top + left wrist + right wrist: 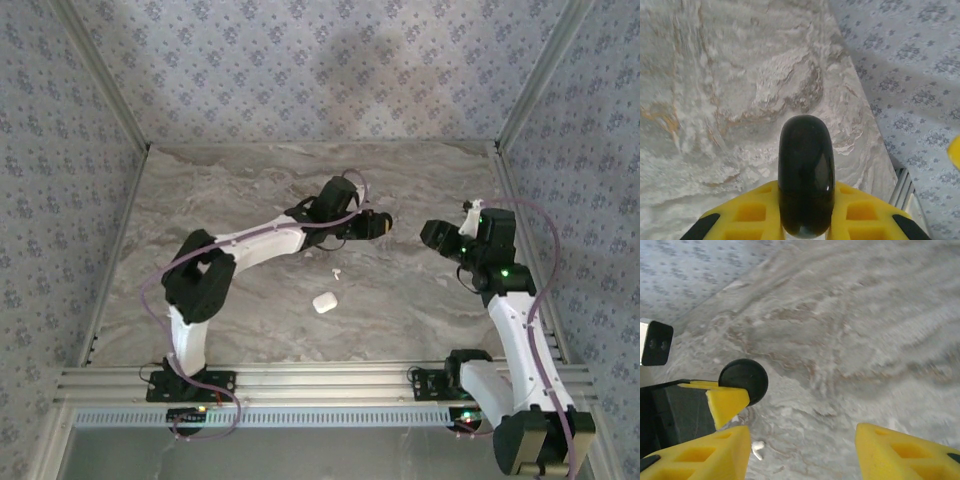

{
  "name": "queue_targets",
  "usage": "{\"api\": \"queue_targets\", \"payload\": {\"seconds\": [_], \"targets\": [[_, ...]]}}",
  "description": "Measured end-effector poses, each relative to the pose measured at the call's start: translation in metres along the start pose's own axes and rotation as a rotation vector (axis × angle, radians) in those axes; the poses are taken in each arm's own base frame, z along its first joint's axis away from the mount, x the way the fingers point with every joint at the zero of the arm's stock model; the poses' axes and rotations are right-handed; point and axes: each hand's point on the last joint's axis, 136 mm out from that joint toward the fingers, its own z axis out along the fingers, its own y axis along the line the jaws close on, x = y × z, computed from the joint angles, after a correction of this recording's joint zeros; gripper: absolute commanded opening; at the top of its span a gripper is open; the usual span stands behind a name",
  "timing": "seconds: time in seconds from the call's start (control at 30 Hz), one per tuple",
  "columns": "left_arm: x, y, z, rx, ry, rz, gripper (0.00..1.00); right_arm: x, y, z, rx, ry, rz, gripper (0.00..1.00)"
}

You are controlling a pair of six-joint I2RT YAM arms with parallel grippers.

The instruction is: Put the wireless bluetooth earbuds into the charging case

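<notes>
Lying glossy white on the marbled desk [250, 200], the charging case [324, 302] sits near one earbud [336, 271]; left gripper [372, 224] clamps a black disc [806, 170], right gripper [800, 452] gapes wide, empty

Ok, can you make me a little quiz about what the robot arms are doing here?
1. True or false: the left tool is pinching a black disc.
2. Which one lies on the table? A) a white case B) a red cup C) a spoon
3. Fill in: the right tool is ____ (open or shut).
Key: 1 true; 2 A; 3 open.
</notes>
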Motion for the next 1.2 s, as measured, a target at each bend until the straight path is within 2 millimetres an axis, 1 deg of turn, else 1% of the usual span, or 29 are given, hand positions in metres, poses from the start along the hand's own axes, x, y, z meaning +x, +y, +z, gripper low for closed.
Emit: {"api": "queue_targets", "payload": {"seconds": [0.1,0.23,0.43,0.53,0.63,0.77,1.0,1.2], "targets": [[0.012,0.003,0.019,-0.026,0.059,-0.086,0.1,0.009,-0.013,-0.005,0.049,0.006,0.057,0.59],[0.025,0.009,0.041,-0.055,0.115,-0.189,0.1,0.014,-0.018,-0.011,0.068,-0.003,0.097,0.59],[0.046,0.025,0.062,-0.106,0.165,-0.301,0.12,0.021,-0.021,-0.013,0.083,0.019,0.122,0.59],[0.053,0.029,0.07,-0.117,0.181,-0.336,0.12,0.022,-0.021,-0.014,0.084,0.021,0.126,0.58],[0.06,0.035,0.075,-0.132,0.192,-0.368,0.14,0.023,-0.021,-0.014,0.084,0.021,0.126,0.58],[0.064,0.037,0.077,-0.145,0.201,-0.39,0.16,0.022,-0.021,-0.015,0.082,0.018,0.132,0.58],[0.066,0.037,0.077,-0.152,0.206,-0.409,0.16,0.022,-0.021,-0.015,0.082,0.017,0.139,0.58],[0.066,0.039,0.077,-0.166,0.198,-0.427,0.2,0.022,-0.02,-0.015,0.081,0.014,0.138,0.58]]}}
